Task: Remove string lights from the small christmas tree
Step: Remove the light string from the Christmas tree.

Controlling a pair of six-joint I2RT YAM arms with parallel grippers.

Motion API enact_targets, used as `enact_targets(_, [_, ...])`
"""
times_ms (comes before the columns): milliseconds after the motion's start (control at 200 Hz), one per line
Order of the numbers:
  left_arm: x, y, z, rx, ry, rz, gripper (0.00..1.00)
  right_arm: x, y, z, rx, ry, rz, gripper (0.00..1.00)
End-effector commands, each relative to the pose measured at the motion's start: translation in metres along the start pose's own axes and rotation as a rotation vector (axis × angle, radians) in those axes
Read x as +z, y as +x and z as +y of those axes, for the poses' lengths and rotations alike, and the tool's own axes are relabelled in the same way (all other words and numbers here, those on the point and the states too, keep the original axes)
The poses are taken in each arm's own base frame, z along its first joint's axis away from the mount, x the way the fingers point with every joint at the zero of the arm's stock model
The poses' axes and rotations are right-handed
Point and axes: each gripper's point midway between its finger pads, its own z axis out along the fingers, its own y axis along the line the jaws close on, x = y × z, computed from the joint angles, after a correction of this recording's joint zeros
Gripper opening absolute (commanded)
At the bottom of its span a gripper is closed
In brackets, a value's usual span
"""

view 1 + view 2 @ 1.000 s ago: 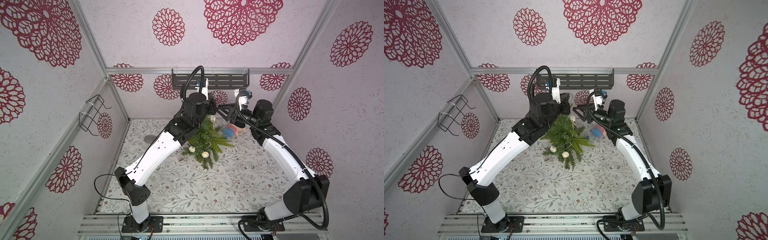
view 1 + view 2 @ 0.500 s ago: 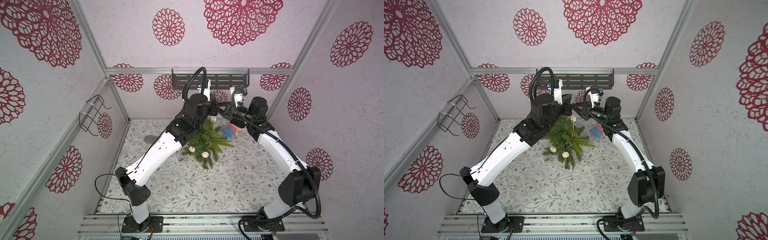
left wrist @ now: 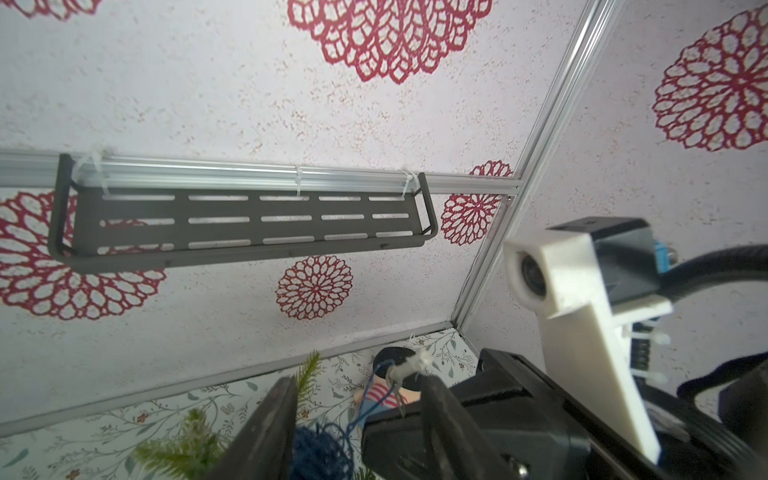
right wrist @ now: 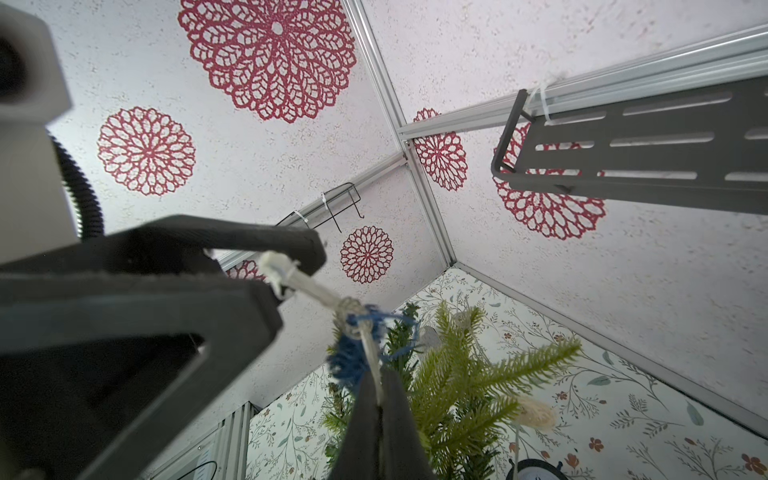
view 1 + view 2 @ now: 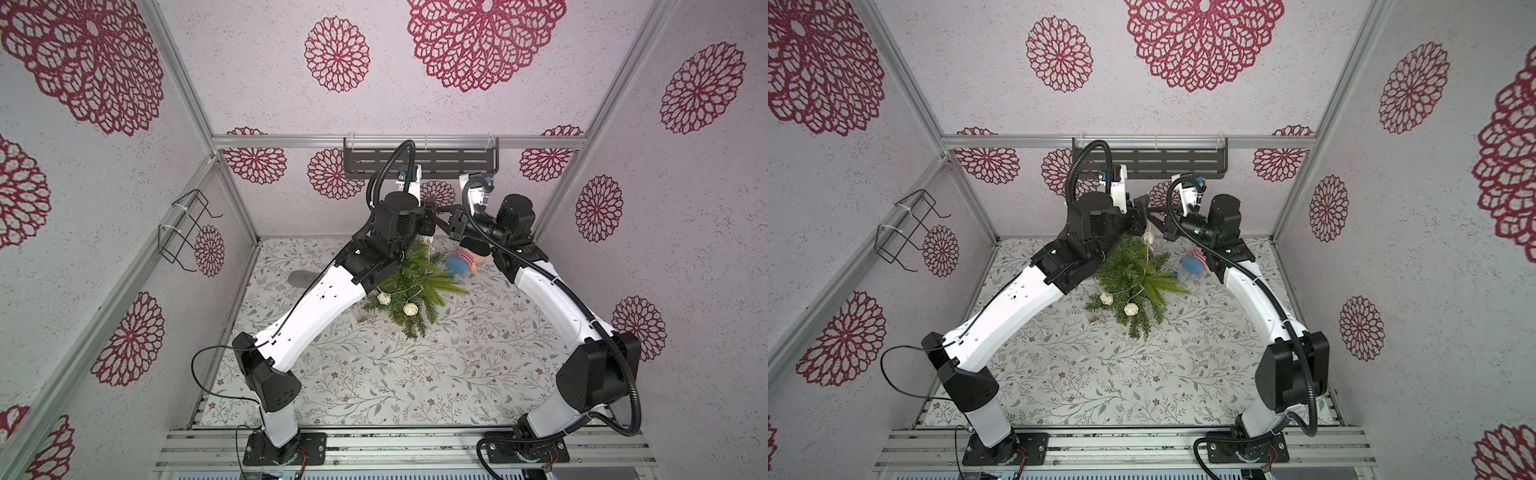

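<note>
The small christmas tree (image 5: pixel 415 286) (image 5: pixel 1138 282) stands at the back of the table, under both grippers. The string lights hang down its branches, with cream balls (image 5: pixel 410 308) (image 5: pixel 1106 298) on the front boughs and a clear box (image 5: pixel 363 318) on the table. Above the treetop my right gripper (image 4: pixel 377 395) (image 5: pixel 1156 218) is shut on the pale wire just below a frayed blue ball (image 4: pixel 353 357). My left gripper (image 3: pixel 357 415) (image 5: pixel 430 216) is open around the same spot. The wire's white end (image 4: pixel 276 266) lies loosely against one of its fingers (image 4: pixel 249 245).
A striped plush doll (image 5: pixel 463 262) (image 5: pixel 1194 262) lies on the table right of the tree, under the right arm. A dark slotted shelf (image 5: pixel 419 162) hangs on the back wall just behind the grippers. A wire rack (image 5: pixel 185 228) is fixed to the left wall.
My right gripper has moved in to the left gripper and closed on the wire. My left jaws, shut on the wire before, have opened.
</note>
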Motion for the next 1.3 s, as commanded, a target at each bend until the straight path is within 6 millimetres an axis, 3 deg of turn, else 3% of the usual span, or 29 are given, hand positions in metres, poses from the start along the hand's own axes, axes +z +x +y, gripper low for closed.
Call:
enact_targets(0, [-0.013,-0.002,-0.003,0.000,0.001,-0.007,0.62,-0.012,-0.025,0.031,-0.089,-0.023,-0.060,0.00])
enact_targets(220, [-0.051,-0.001,0.007,0.001,-0.006,0.023,0.71,-0.016,-0.030,0.035,-0.096,0.002,-0.081,0.00])
enact_targets(625, [-0.118,0.038,0.051,-0.088,-0.028,0.115,0.76,-0.032,-0.029,0.031,-0.099,0.127,-0.089,0.00])
enact_targets(1031, [-0.151,0.093,0.082,-0.206,-0.075,0.213,0.70,-0.048,-0.026,0.046,-0.102,0.221,-0.080,0.00])
enact_targets(1296, [-0.166,0.111,0.089,-0.243,-0.071,0.265,0.70,-0.070,-0.024,0.067,-0.128,0.311,-0.092,0.00])
